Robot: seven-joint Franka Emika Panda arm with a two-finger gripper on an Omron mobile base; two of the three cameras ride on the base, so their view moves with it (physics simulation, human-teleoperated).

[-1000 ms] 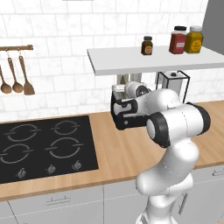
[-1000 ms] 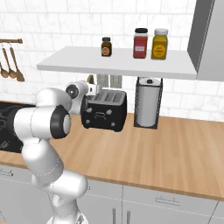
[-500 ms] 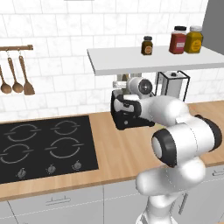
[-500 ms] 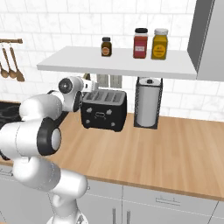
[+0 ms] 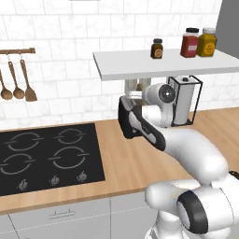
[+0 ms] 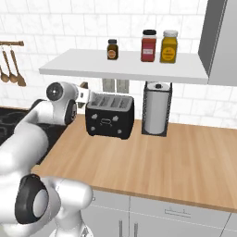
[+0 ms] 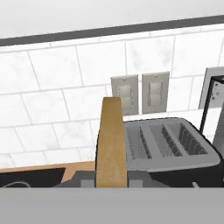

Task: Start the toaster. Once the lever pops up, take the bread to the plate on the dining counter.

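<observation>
The black toaster [image 6: 110, 115] stands on the wooden counter under the shelf; its top slots [image 7: 166, 142] look empty. My gripper [image 6: 86, 94] hovers just left of the toaster's top, shut on the bread [image 7: 111, 144]. The bread is a thin tan slice standing on edge between the jaws, and it also peeks out as a small brown tip [image 6: 84, 85]. In the left base view my arm [image 5: 158, 126] covers most of the toaster. The plate and the dining counter are out of view.
A wire-framed paper towel stand [image 6: 156, 109] sits right of the toaster. The white shelf [image 6: 125, 65] with three jars hangs low above my hand. A black hob [image 5: 46, 156] lies to the left, with utensils [image 5: 18, 88] hanging above it. Two wall sockets [image 7: 140, 94] sit behind the toaster.
My hand has drifted a little left, away from the toaster, with the bread still in it. The elbow has swung down and toward the cameras. The toaster has not moved.
</observation>
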